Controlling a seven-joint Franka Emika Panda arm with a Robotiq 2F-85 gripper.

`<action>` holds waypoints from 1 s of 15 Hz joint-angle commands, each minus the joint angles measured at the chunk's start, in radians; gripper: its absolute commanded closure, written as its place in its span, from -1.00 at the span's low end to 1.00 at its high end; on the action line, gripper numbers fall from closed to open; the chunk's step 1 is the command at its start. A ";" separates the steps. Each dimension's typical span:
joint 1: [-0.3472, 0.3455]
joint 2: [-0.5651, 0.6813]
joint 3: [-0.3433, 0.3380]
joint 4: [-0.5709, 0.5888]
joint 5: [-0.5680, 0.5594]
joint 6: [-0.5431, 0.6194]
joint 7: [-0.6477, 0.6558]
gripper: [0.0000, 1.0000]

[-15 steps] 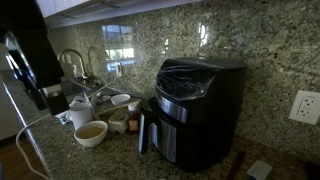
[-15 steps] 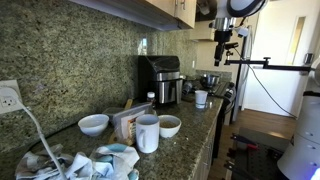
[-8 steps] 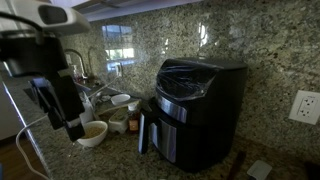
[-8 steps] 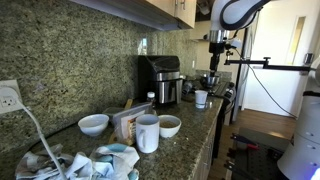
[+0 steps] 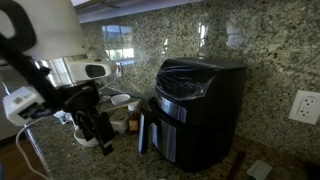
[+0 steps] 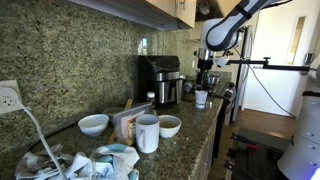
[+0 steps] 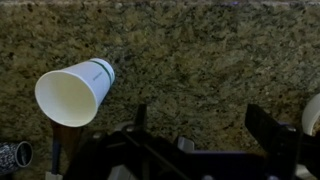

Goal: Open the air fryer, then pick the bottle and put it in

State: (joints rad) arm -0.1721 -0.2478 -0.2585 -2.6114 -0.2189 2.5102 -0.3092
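Note:
The black air fryer [image 5: 200,108] stands against the granite wall with its basket pushed in and the handle [image 5: 144,131] facing out; it also shows in the exterior view [image 6: 160,78]. A small white-capped bottle [image 6: 151,100] stands beside it. My gripper [image 5: 101,140] hangs well above the counter, to the side of the fryer's handle, above a white cup [image 6: 201,98]. In the wrist view the gripper [image 7: 205,125] is open and empty over bare granite, with the cup [image 7: 75,90] at the left. The bottle does not show in the wrist view.
White bowls [image 6: 93,124] [image 6: 169,125], a tall white cup [image 6: 147,132], a small box [image 6: 128,120] and crumpled cloths [image 6: 80,165] crowd the counter. A sink faucet [image 5: 110,68] stands behind the arm. Wall outlets [image 5: 303,106] sit past the fryer.
The arm has come down but is still well above the counter, near the white cup in front of the air fryer. The fryer and bottle have not moved.

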 commanded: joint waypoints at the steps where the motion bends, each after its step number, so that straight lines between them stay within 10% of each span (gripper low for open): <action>1: -0.008 0.016 0.014 0.010 0.009 0.000 -0.003 -1.00; 10: 0.005 0.034 0.013 -0.038 0.039 0.072 -0.010 -1.00; 15: 0.037 0.086 -0.004 -0.130 0.142 0.343 -0.065 -1.00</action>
State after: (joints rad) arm -0.1564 -0.1928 -0.2515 -2.6885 -0.1469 2.7037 -0.3244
